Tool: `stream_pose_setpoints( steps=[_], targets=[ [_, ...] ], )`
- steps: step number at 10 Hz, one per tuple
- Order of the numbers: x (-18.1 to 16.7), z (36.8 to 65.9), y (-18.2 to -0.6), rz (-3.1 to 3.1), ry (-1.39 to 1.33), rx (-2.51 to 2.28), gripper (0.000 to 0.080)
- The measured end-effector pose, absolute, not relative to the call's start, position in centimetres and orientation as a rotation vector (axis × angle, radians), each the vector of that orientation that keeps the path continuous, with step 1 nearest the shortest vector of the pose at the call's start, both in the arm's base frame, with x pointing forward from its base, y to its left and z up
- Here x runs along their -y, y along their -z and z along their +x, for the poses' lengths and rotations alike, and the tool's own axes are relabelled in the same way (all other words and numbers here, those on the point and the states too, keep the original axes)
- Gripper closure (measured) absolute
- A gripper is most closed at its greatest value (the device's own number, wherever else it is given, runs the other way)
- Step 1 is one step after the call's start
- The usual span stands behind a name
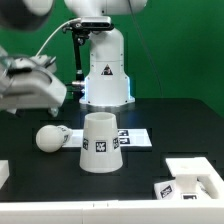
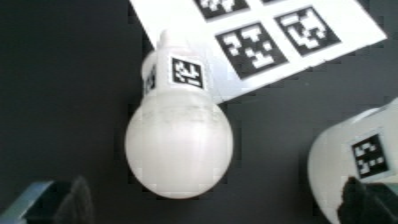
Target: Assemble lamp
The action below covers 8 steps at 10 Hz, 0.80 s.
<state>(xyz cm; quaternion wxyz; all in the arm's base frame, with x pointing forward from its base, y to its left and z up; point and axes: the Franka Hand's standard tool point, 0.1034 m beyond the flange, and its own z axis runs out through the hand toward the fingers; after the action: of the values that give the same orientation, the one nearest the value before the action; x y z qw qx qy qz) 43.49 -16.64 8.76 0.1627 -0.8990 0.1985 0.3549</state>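
Observation:
The white ball-headed bulb [image 1: 50,137] lies on its side on the black table at the exterior view's left. In the wrist view the bulb [image 2: 178,140] fills the middle, with a square tag on its narrow neck. The large cone shade [image 1: 102,142] stands upright beside it, and its edge shows in the wrist view [image 2: 365,150]. The squarish base block [image 1: 190,181] sits at the front right. My gripper [image 1: 38,92] hovers above the bulb, blurred, open and empty. In the wrist view the gripper [image 2: 205,210] has its dark fingers [image 2: 45,205] wide apart.
The marker board [image 1: 132,137] lies flat behind the shade and also shows in the wrist view [image 2: 267,35]. The white robot pedestal [image 1: 105,70] stands at the back. A white block edge [image 1: 4,175] is at the far left.

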Motion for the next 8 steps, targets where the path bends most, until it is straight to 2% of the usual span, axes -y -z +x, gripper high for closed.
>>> stream_pose_setpoints(
  steps=[4, 6, 8],
  targets=[
    [16.5, 43.9, -8.1, -2.552, -1.057, -0.553, 0.0100],
    [16.8, 41.9, -6.4, -2.487, -1.192, -0.753, 0.0100],
    [16.7, 41.8, -6.0, -2.486, -1.193, -0.758, 0.0100]
  ],
)
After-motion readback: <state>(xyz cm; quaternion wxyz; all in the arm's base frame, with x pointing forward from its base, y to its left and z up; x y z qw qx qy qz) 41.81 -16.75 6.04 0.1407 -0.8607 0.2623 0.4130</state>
